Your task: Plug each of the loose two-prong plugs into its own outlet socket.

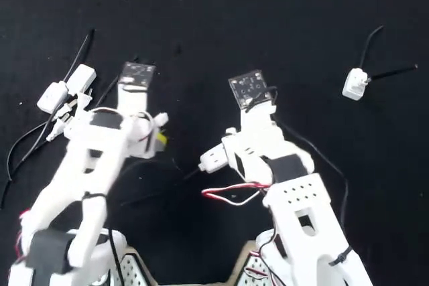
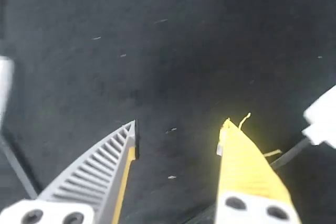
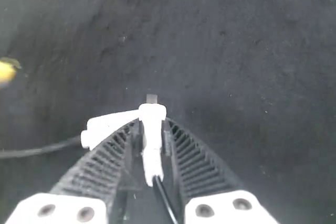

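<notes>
My right gripper (image 1: pixel 232 134) is shut on a small white two-prong plug (image 3: pixel 151 129), held low over the black table near its middle; the plug's black cable (image 3: pixel 164 198) runs back between the fingers. A white block with a cable appears beside my left gripper (image 2: pixel 178 129), which is open with nothing between its grey and yellow fingers. That left gripper (image 1: pixel 159 130) hovers just left of the held plug (image 1: pixel 209 159). Two white socket blocks (image 1: pixel 67 88) with black cables lie at the far left. Another white block (image 1: pixel 354 84) with cable lies at the far right.
Black cables (image 1: pixel 23 142) trail over the table's left side, and a thin one (image 1: pixel 322 159) curves past the right arm. A red and white wire (image 1: pixel 231 193) loops off the right arm. The yellow tip of the left gripper (image 3: pixel 6 71) is visible beyond the held plug.
</notes>
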Robot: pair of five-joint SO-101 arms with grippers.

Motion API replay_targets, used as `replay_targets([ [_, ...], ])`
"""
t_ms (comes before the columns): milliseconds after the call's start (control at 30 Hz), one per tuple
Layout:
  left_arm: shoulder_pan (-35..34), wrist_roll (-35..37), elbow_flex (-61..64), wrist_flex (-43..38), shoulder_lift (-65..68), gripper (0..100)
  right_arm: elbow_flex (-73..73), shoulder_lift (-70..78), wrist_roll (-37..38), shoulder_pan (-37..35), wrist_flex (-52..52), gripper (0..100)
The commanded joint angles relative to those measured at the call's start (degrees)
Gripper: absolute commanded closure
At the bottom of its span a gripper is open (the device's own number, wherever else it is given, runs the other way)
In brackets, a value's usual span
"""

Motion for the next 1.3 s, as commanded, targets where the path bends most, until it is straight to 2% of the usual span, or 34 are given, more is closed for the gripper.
replay_targets([
  [0, -4.5, -3.0, 3.7, -1.0, -5.5, 75, -10.9, 6.0, 4.0, -0.8, 9.8, 98.8],
  [167, -8.1, -3.5, 13.1, -8.2, -10.1, 75, -23.7, 18.4, 11.2, -0.8, 20.7, 98.8],
  [333, -8.7, -3.3, 21.8, -16.8, -14.4, 75, -34.5, 28.4, 16.4, -0.7, 28.0, 98.8],
  [600, -6.7, -3.3, 31.5, -27.0, -20.0, 75, -53.8, 42.3, 17.2, -0.8, 40.2, 98.8],
  [867, -1.4, -3.7, 34.6, -27.2, -24.6, 75, -65.3, 53.1, 17.1, -2.5, 47.1, 98.8],
  [1267, 0.3, -3.7, 36.2, -27.6, -27.4, 75, -65.3, 57.3, 13.7, -4.8, 47.2, 98.8],
])
